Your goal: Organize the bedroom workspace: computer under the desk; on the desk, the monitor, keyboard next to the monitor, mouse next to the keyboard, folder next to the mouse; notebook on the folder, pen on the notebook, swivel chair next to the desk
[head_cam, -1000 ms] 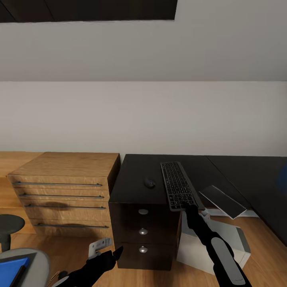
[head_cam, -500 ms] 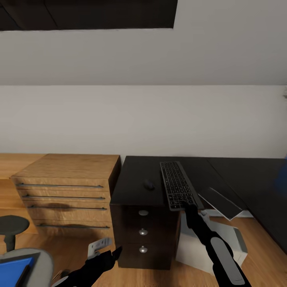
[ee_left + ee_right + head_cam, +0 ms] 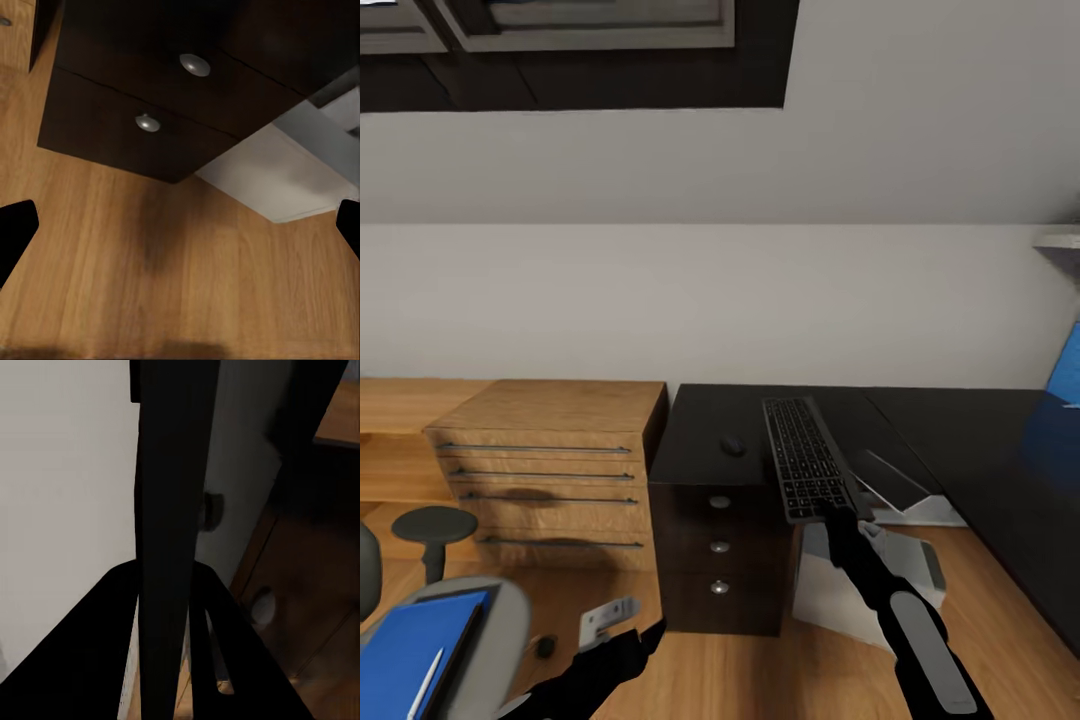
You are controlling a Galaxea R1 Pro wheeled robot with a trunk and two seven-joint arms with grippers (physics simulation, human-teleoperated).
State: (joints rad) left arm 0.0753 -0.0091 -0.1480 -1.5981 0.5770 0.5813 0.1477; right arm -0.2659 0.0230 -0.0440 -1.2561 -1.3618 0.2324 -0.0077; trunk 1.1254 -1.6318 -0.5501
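Held above the glossy black L-shaped tabletop [image 3: 920, 425] is the slim silver-framed black-keyed keyboard [image 3: 803, 456], long axis running away from the right gripper [image 3: 828, 512], which is clamping its near end (the small black mouse [image 3: 733, 446] sitting just beside).

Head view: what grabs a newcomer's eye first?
The keyboard, clamped at its near end by the right tool, juts over the front edge of the black desk, with the mouse just left of it. At lower left, the bright blue folder lies on the swivel chair.
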